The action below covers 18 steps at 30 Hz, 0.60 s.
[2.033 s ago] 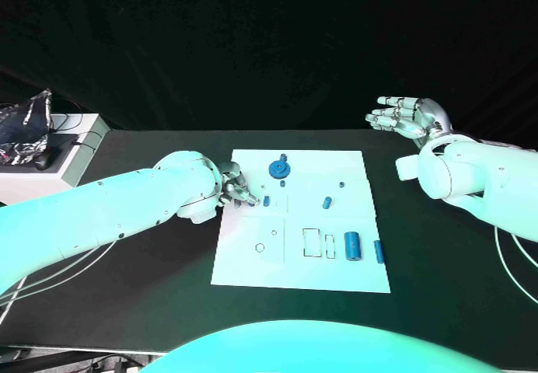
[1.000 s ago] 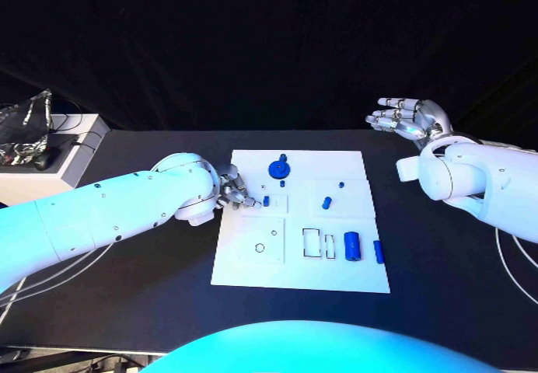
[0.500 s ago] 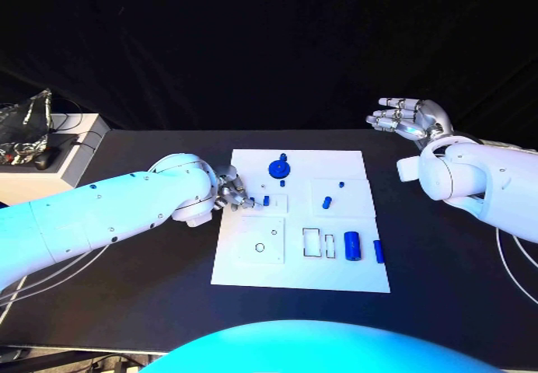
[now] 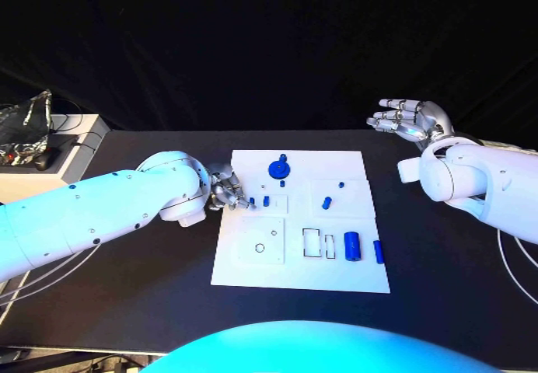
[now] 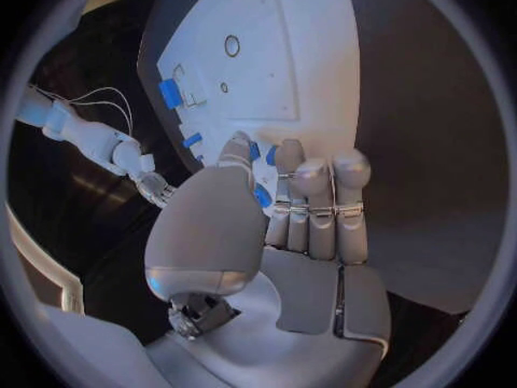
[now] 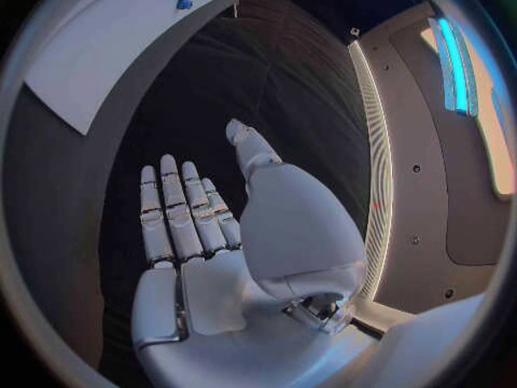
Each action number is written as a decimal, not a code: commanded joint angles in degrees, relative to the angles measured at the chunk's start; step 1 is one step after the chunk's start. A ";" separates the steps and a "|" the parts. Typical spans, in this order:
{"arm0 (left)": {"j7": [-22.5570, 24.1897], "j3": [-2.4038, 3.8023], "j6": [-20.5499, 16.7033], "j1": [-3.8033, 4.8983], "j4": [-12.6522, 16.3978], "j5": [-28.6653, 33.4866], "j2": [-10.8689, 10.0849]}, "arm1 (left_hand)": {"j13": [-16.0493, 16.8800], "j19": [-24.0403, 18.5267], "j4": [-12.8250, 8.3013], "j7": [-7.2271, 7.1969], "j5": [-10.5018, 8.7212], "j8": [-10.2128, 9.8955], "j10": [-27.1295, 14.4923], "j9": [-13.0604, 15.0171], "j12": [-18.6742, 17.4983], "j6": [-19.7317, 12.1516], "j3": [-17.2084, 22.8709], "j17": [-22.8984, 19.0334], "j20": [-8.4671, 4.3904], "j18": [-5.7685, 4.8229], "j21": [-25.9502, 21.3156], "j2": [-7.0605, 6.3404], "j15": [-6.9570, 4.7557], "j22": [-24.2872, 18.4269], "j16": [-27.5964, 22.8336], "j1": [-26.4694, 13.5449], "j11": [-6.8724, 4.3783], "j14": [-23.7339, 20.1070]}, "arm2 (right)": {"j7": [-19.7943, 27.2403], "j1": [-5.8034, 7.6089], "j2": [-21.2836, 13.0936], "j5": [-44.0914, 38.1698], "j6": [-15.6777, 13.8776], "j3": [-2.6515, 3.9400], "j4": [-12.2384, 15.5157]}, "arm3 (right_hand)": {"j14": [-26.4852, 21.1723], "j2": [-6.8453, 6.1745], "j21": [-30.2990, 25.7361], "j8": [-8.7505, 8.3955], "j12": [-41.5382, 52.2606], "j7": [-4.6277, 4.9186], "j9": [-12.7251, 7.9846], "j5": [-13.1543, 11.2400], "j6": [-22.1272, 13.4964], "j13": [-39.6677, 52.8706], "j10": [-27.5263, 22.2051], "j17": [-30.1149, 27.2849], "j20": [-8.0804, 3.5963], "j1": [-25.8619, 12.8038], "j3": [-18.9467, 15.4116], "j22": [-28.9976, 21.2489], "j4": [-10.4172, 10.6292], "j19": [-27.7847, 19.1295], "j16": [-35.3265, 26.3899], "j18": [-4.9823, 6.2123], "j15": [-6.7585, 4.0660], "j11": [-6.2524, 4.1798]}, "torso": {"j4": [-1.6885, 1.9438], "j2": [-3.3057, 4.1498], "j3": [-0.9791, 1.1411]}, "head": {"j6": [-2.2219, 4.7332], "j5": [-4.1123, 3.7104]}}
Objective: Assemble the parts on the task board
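The left hand (image 4: 228, 190) is curling its fingers at the task board's (image 4: 301, 264) nine o'clock edge, having just let go of a small blue part (image 5: 262, 197). The right hand (image 4: 409, 116) is hovering spread wide, holding nothing, well off toward the board's two o'clock.

black table beside a side stand
a white stand (image 4: 45, 159) carries dark cables by the black table (image 4: 134, 256).

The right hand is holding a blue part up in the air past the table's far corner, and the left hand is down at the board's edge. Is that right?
Not quite. The right hand is up past the table's far corner, but it holds nothing: the right wrist view shows its fingers apart and bare. The left hand is down at the board's edge.
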 commanded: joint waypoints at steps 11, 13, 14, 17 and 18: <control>21.79 4.62 -7.18 -1.98 2.00 -0.63 -1.65 | -14.55 -11.10 -8.03 3.80 -0.25 -9.22 -9.04 -24.30 -11.82 -6.16 5.65 -14.70 5.07 0.87 -20.76 2.45 4.75 -10.00 -11.79 6.38 4.72 -14.68 | 0.95 -0.03 -0.33 -0.67 0.48 0.02 -0.65 | 1.96 0.39 -0.17 -0.28 -0.18 3.62 0.04 0.07 1.85 0.02 1.69 0.01 -0.32 0.66 0.39 -0.03 -1.85 0.64 -0.21 -0.29 -0.29 -0.41 | -0.08 0.03 -0.03 | 1.38 -1.26; 24.78 4.96 -9.30 -2.21 1.53 -0.91 -0.96 | -19.34 -11.52 -8.14 3.78 -0.34 -10.43 -9.10 -29.49 -15.84 -5.80 5.38 -19.66 6.24 1.13 -24.87 3.05 5.76 -13.63 -16.19 7.23 5.62 -15.04 | 1.00 -0.03 -0.26 -0.67 0.48 0.02 -0.77 | 1.96 0.39 -0.17 -0.28 -0.18 3.62 0.04 0.07 1.85 0.02 1.69 0.01 -0.32 0.66 0.39 -0.03 -1.85 0.64 -0.21 -0.29 -0.29 -0.41 | -0.08 0.05 0.01 | 1.56 -1.26; 26.26 5.08 -10.47 -2.29 1.18 -1.25 -0.44 | -21.80 -10.87 -8.37 3.54 -0.29 -10.85 -8.84 -32.02 -17.76 -5.51 5.27 -21.82 6.55 1.43 -26.37 3.38 5.96 -15.22 -17.72 7.82 5.93 -14.56 | 1.02 -0.03 -0.23 -0.67 0.48 0.02 -0.82 | 2.28 0.45 -0.15 -0.26 -0.18 3.66 0.05 0.06 1.93 0.02 1.87 0.03 -0.38 0.64 0.37 -0.01 -2.06 0.79 -0.18 -0.31 -0.33 -0.42 | -0.04 0.03 0.03 | 1.61 -1.27; 29.12 5.18 -13.32 -2.42 -0.16 -3.48 1.26 | -27.81 -8.93 -9.64 3.58 -0.40 -11.58 -6.79 -39.59 -22.01 -2.72 4.58 -27.51 7.04 2.00 -30.10 4.10 6.11 -19.11 -21.16 9.43 6.44 -13.16 | 1.09 -0.03 -0.11 -0.67 0.47 0.02 -0.90 | 2.28 0.45 -0.15 -0.26 -0.18 3.66 0.05 0.06 1.93 0.02 1.87 0.03 -0.38 0.64 0.37 -0.01 -2.06 0.79 -0.18 -0.31 -0.33 -0.42 | 0.02 -0.01 0.05 | 1.83 -1.26; 29.55 5.08 -13.99 -2.42 -0.68 -4.65 1.84 | -27.83 -8.71 -9.99 3.63 -0.38 -11.74 -6.74 -40.73 -22.66 -2.37 4.60 -28.04 6.98 2.00 -30.36 4.28 6.04 -19.30 -21.22 9.75 6.54 -13.02 | 1.13 -0.03 -0.07 -0.67 0.47 0.02 -0.93 | 2.28 0.45 -0.15 -0.26 -0.18 3.66 0.05 0.06 1.93 0.02 1.87 0.03 -0.38 0.64 0.37 -0.01 -2.06 0.79 -0.18 -0.31 -0.33 -0.42 | 0.02 -0.01 0.07 | 1.84 -1.26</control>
